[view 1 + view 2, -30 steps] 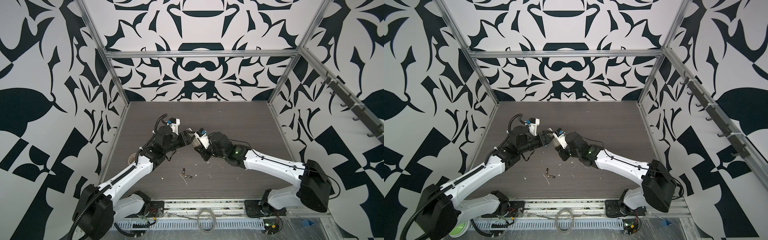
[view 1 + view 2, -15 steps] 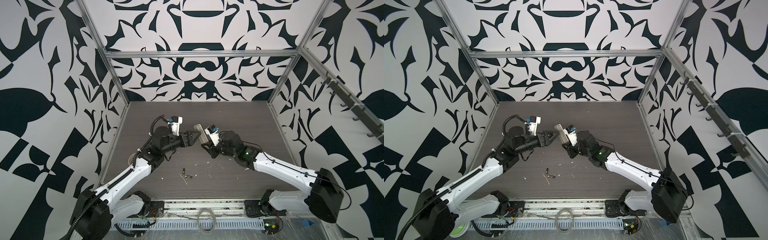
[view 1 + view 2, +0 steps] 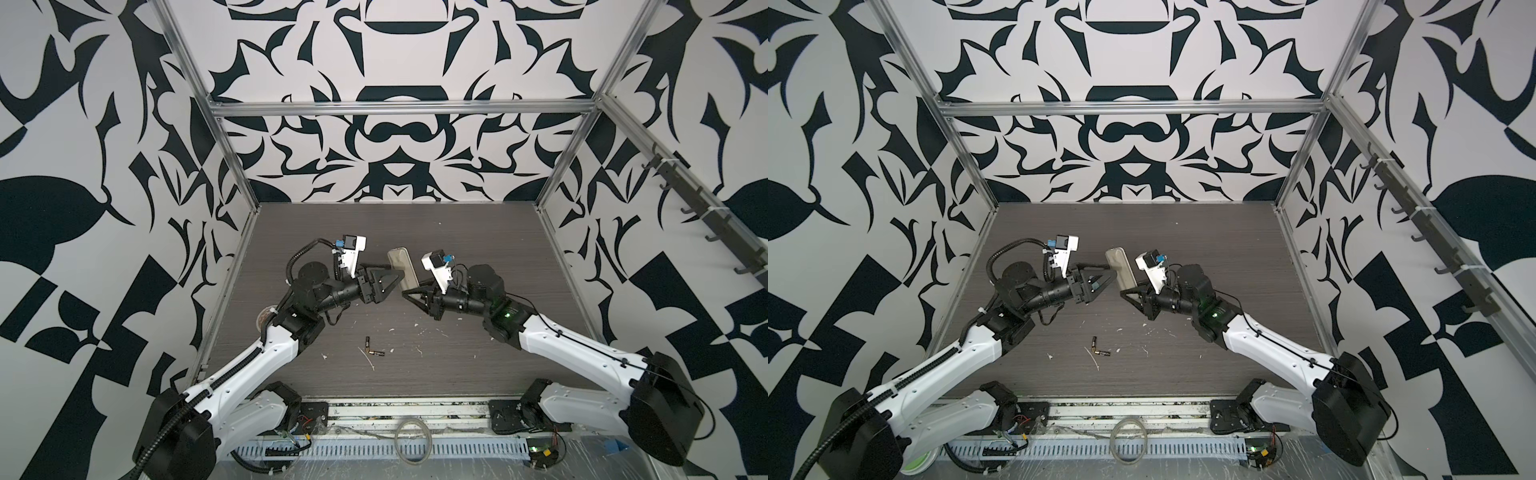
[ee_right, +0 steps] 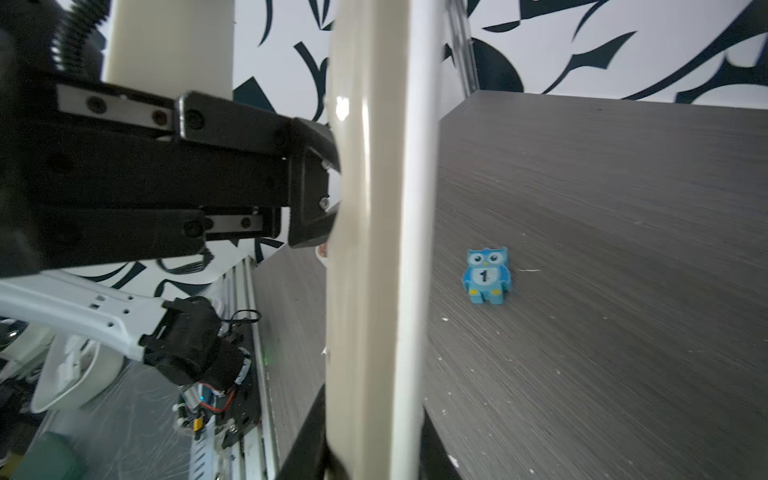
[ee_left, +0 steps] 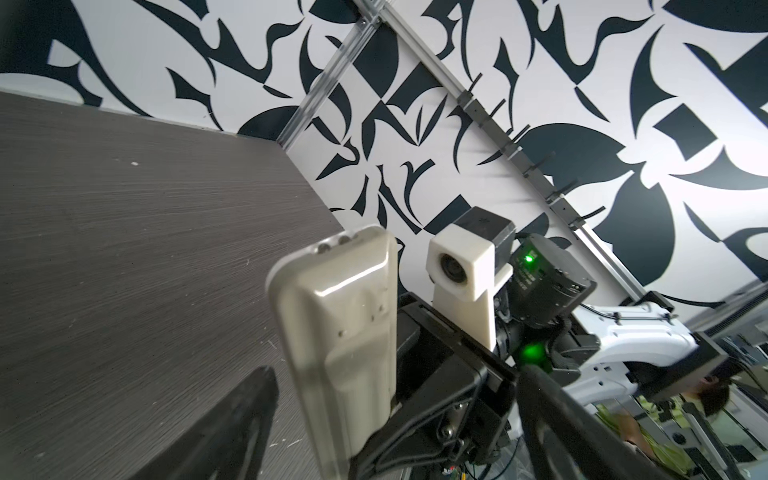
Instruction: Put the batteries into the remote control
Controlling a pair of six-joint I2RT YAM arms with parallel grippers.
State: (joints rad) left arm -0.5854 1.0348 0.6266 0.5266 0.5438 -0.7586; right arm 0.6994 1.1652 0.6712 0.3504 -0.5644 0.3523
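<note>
The right end effector (image 3: 409,290) is clenched on the lower end of the remote control (image 3: 400,266) and holds it upright above the desk (image 3: 465,374), in the middle of both top views. The left end effector (image 3: 394,272) is released, jaws spread wide. Its tips are just beside the remote control's left edge, and whether they touch it cannot be told. The batteries (image 3: 372,350) lie on the desk at lower centre, meeting at one end in an angle, well apart from both arms, among white scraps (image 3: 419,353). In the right wrist view a blue owl figure (image 4: 485,276) sits on the desk to the right of the handset.
</note>
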